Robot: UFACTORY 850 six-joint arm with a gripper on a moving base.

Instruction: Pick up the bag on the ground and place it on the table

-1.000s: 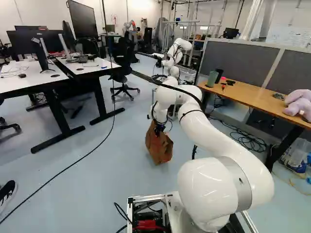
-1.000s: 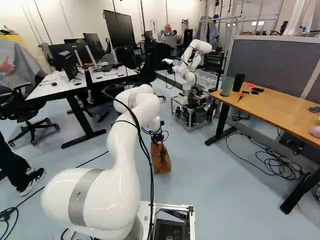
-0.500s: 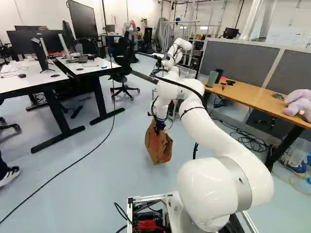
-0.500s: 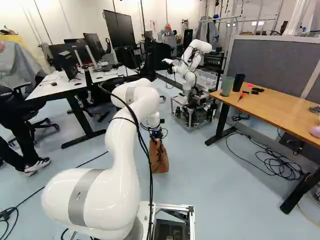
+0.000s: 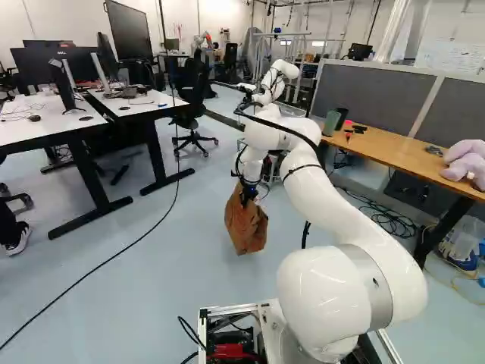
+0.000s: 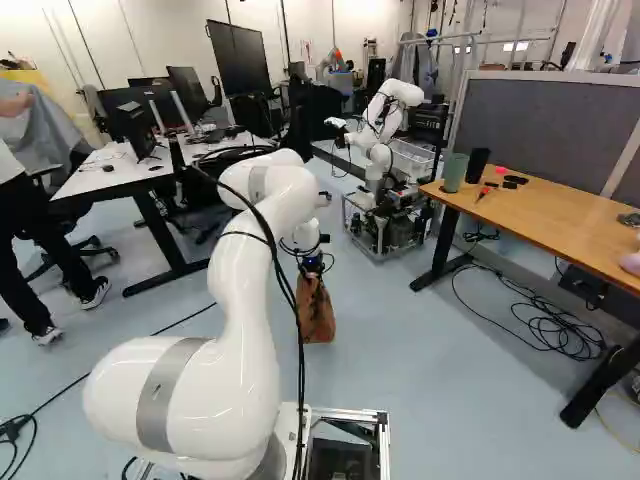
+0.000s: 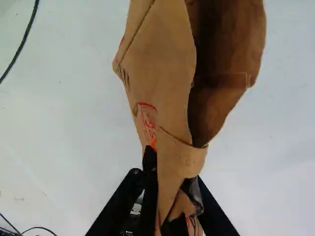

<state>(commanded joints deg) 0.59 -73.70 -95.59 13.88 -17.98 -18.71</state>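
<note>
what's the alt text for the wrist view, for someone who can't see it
A creased brown paper bag with red print, its mouth gaping open, is pinched between the two fingers of the black gripper. Behind it is pale floor, with thin dark cables off to one side.

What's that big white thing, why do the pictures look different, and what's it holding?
It's a robot arm on a moving base. Two pictures look past it from behind, one from its left, one from its right. The third looks along its jaws from its wrist. The jaws are closed on a brown paper bag, one on each side. It's the same bag in all three! On the brown table are a green cup, a black cup and a purple toy. Behind is another robot.
</note>
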